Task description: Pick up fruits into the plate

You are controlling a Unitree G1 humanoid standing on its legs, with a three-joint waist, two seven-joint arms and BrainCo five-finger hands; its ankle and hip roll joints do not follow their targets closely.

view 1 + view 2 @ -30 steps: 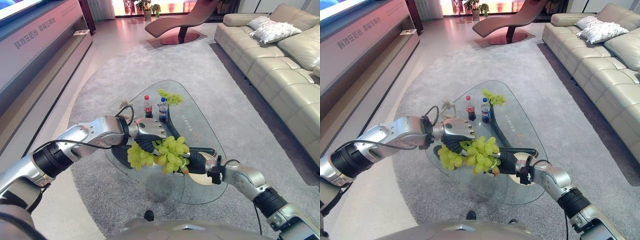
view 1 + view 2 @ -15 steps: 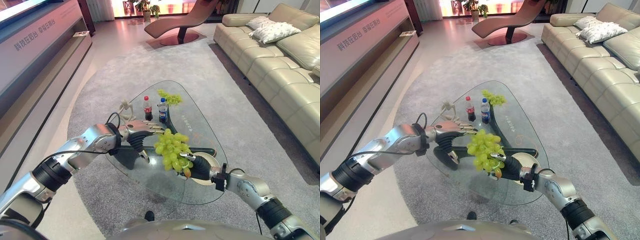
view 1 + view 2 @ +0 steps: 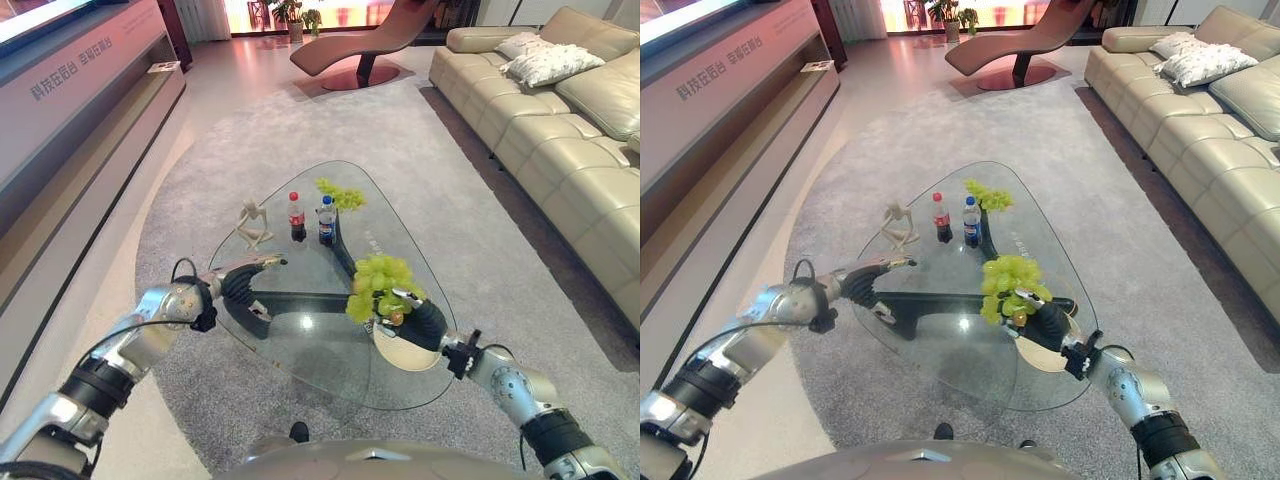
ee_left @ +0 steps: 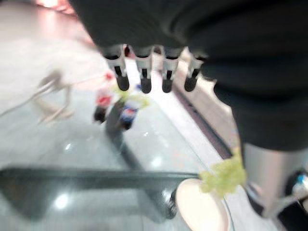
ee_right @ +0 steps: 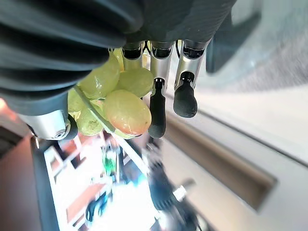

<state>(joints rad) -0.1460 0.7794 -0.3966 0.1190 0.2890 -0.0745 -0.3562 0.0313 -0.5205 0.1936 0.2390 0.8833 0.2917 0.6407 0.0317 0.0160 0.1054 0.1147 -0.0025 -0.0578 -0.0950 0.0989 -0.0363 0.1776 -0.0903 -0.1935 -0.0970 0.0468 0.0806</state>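
My right hand is shut on the stem of a bunch of green grapes, holding it upright high above a cream plate near the right edge of the glass table. In the right wrist view the grapes sit between the thumb and the curled fingers. My left hand hovers at the table's left edge, fingers straight and holding nothing; its fingers show in the left wrist view. A second grape bunch lies at the table's far end.
Two small bottles and a pale figurine stand on the far half of the table. A beige sofa runs along the right, a long low cabinet along the left, a lounge chair beyond.
The left hand let go of the grapes and drew back to the table's left edge. The right hand carried the bunch rightward, over the plate.
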